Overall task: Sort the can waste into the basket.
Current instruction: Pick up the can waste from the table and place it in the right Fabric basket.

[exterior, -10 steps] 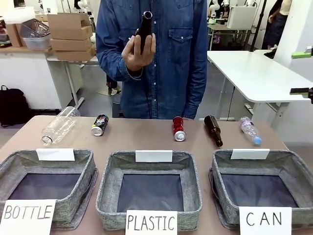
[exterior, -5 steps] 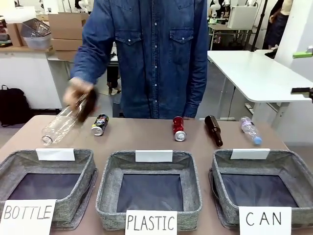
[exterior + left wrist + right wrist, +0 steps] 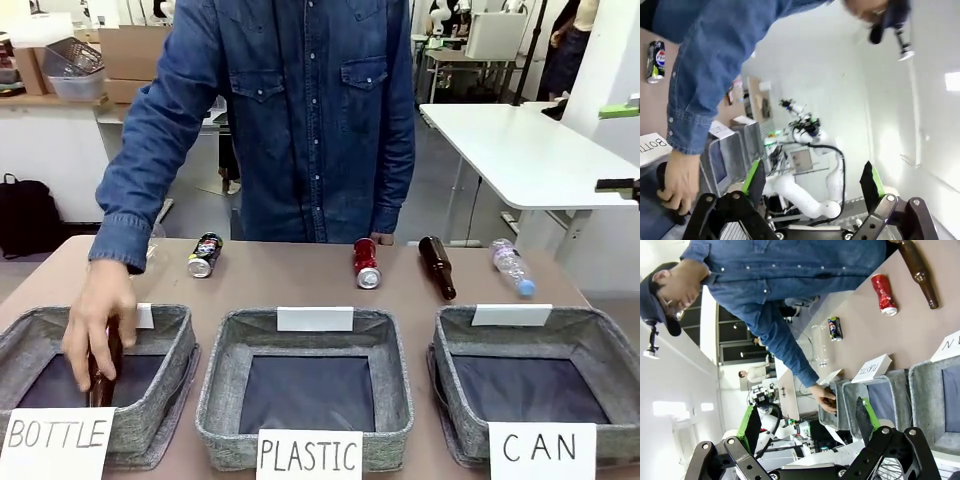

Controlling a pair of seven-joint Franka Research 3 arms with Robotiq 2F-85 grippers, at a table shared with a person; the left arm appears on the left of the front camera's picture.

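The left tool (image 3: 812,182) has its 2 fingers set wide apart with nothing between them, green pads (image 3: 754,179) facing inward. It is raised off the tabletop. The black can (image 3: 655,61) lies on its side far beyond it, at the upper left edge of the left wrist view, well apart from the fingers.

The right tool (image 3: 807,424) is also spread wide and holds nothing. Well beyond its fingers in the right wrist view, the red can (image 3: 883,294) lies on its side on the brown tabletop (image 3: 920,335). The black can lies farther along, and neither is close to the tool. The grey basket (image 3: 925,405) sits at that picture's right edge, nearer the tool than either can.

From the front, the 2 cans lie on the far half of the tabletop, behind 3 grey bins in a row. The black can is behind the left bin (image 3: 30,325) and the red can is behind the middle bin (image 3: 230,370). The basket, with its "CAN" card (image 3: 541,448), is at the right and holds no cans. A brown bottle (image 3: 436,266) and a clear plastic bottle (image 3: 512,266) lie behind it. A person's hand (image 3: 95,320) holds another dark bottle (image 3: 103,372) upright inside the left bin.
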